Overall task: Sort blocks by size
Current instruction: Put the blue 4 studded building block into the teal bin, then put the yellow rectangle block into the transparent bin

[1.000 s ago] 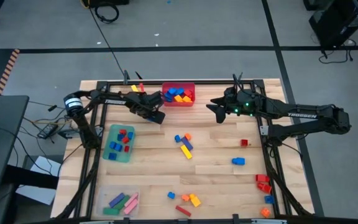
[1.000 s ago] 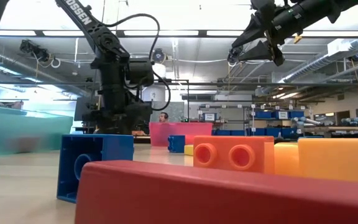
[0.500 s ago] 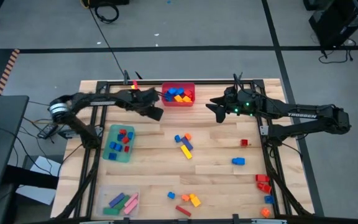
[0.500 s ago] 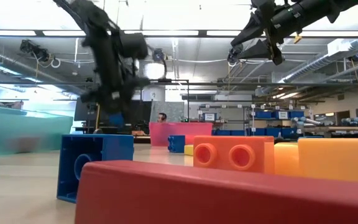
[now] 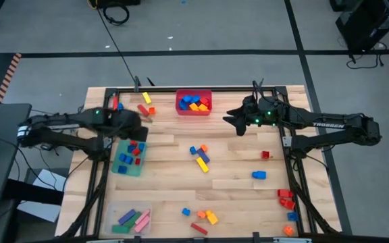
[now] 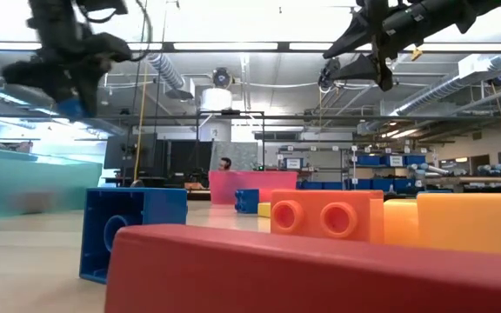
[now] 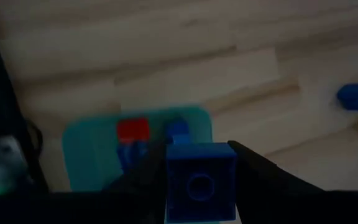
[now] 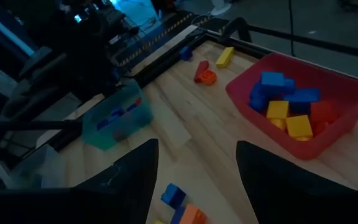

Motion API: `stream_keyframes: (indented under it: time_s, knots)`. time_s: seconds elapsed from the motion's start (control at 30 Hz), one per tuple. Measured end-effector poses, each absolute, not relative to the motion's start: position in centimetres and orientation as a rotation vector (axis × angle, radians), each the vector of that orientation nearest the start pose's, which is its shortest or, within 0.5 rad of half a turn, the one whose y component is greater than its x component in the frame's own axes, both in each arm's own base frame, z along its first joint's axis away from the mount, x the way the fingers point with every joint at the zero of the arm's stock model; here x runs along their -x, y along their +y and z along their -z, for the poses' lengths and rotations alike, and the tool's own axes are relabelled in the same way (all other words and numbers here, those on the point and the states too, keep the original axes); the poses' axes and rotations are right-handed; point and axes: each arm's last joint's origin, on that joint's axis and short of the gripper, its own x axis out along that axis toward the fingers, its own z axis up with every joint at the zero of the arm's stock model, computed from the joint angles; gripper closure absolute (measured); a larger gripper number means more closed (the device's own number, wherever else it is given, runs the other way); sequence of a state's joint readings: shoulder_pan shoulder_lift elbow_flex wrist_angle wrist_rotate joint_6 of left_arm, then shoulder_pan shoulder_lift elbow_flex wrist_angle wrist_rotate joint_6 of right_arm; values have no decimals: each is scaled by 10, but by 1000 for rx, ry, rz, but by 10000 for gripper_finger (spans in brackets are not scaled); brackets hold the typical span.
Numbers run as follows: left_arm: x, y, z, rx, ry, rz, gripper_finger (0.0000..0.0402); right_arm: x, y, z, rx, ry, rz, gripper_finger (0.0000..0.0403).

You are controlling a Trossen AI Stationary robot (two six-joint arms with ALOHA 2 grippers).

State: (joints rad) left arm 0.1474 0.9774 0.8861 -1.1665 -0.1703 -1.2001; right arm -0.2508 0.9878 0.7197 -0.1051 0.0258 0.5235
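Observation:
My left gripper hangs over the far end of the teal bin at the table's left, shut on a small blue block. The bin holds red and blue blocks. The low view shows that gripper high up and blurred. My right gripper hovers open and holds nothing, to the right of the red bin, which is filled with blue, yellow and orange blocks. Loose blocks lie on the middle of the table. My left gripper pinches the small blue block by two opposite sides between its two fingers, the hollow underside turned toward the wrist camera. The fingers point steeply down. The block is lifted clear, above the teal bin.
A clear bin with long pink, green and blue bars stands at the near left. More blocks lie at the far left, the near middle, the near right and right of centre. A black frame rail edges the table.
My left gripper has risen and swung from beside the red bin toward the table's left edge, carrying the small blue block; it now hangs above the teal bin. My right arm has kept still.

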Motion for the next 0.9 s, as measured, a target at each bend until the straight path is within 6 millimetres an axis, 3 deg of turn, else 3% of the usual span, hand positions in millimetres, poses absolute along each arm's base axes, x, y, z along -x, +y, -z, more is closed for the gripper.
stream_keyframes:
  time_s: [0.23,0.33,0.47,0.6,0.77,0.9]
  knots:
    - [-134,9,-217,1077,983,-1055,259,-210,-53,-282,-567,305,314,172]
    - [-133,8,-206,1087,985,-1067,207,-210,-53,-282,-575,306,304,172]
    - [-133,8,-204,1058,989,-1048,132,-210,-52,-282,-580,309,293,172]
    - [-133,8,-204,1033,1003,-1032,85,-210,-52,-282,-602,307,295,172]
    - [-134,9,-208,996,988,-1026,63,-210,-52,-282,-604,307,294,172]
    - [-142,11,-233,895,885,-988,62,-210,-52,-282,-598,305,300,172]
